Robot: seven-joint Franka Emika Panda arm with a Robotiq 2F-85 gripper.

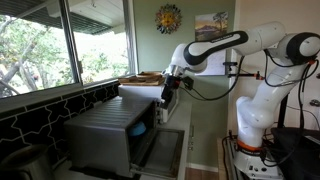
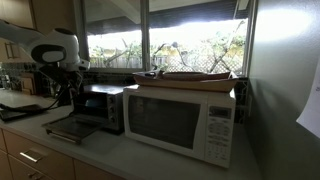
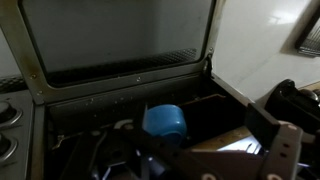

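Observation:
A silver toaster oven (image 1: 100,135) stands on the counter with its door (image 1: 165,150) folded down open; it also shows in an exterior view (image 2: 100,105). A blue cup (image 3: 165,121) sits inside the oven on the rack, and shows as a blue spot in an exterior view (image 1: 138,128). My gripper (image 1: 167,95) hangs just above and in front of the oven's opening, apart from the cup. In the wrist view its dark fingers (image 3: 210,160) look spread and empty, with the glass door (image 3: 120,35) beyond them.
A white microwave (image 2: 180,120) stands right beside the toaster oven, with a flat wooden tray (image 2: 195,77) on top. Windows run behind the counter (image 2: 110,155). A black tiled backsplash (image 1: 40,110) lines the wall. The robot's base (image 1: 255,120) stands by the counter's end.

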